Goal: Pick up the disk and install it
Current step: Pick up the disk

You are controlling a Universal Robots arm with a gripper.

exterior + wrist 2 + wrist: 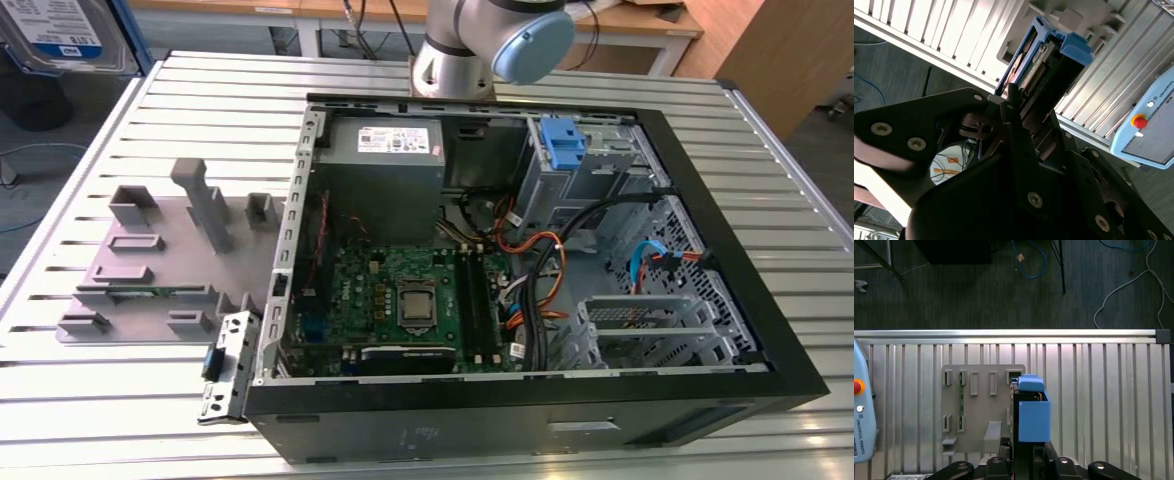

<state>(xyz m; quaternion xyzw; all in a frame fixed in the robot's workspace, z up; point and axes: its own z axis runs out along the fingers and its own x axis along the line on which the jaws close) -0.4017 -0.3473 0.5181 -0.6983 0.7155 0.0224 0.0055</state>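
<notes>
Disk [1033, 416] in its blue frame, clamped edge-on by the tool [1029, 107] — held above the grey fixture plate [979, 410] on the table [1104, 390]

- Open black metal computer case [467, 430] on slatted aluminium table [120, 400].
- Grey plastic fixture plate [147, 270] beside it, at the exterior view's left.
- Blue-framed silver disk [1033, 421] above the plate's edge.
</notes>
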